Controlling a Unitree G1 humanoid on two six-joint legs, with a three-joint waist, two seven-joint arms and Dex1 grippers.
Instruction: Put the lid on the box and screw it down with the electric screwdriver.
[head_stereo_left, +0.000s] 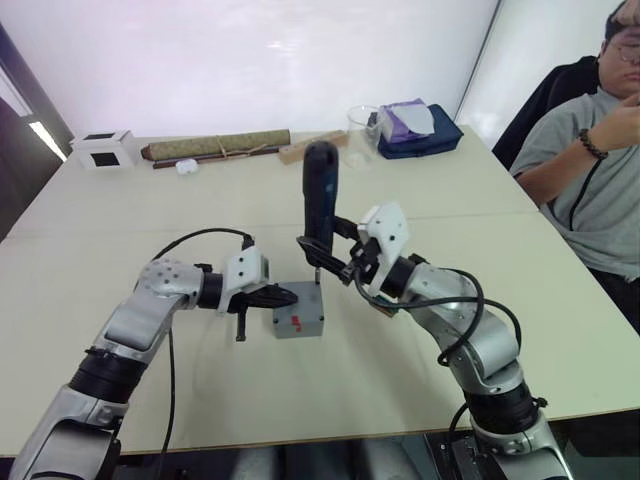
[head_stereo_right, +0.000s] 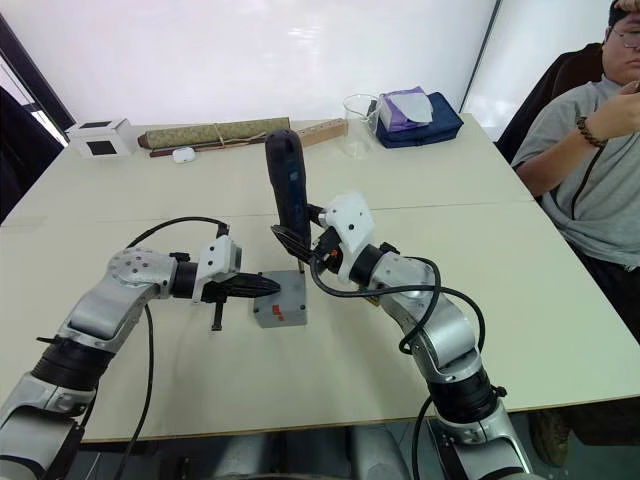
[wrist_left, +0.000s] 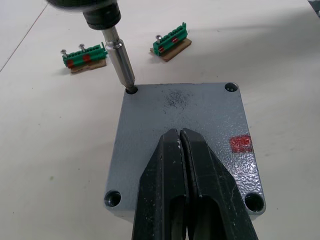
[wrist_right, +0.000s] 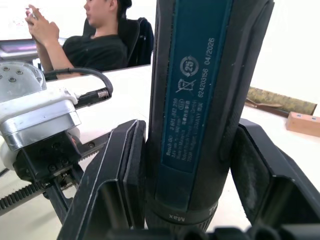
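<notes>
Left pincer (wrist_left: 181, 150) pressed closed on lid (wrist_left: 200, 110); right pincer (head_stereo_left: 325, 262) holds electric screwdriver (head_stereo_left: 319, 195) at corner hole

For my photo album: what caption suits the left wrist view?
Shut left gripper presses the lid while the electric screwdriver meets a corner screw hole.

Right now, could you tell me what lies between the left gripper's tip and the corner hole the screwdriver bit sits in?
Only bare lid surface, grey with a dark smudge, separates the shut left gripper from the electric screwdriver bit, as the left wrist view shows.
</notes>
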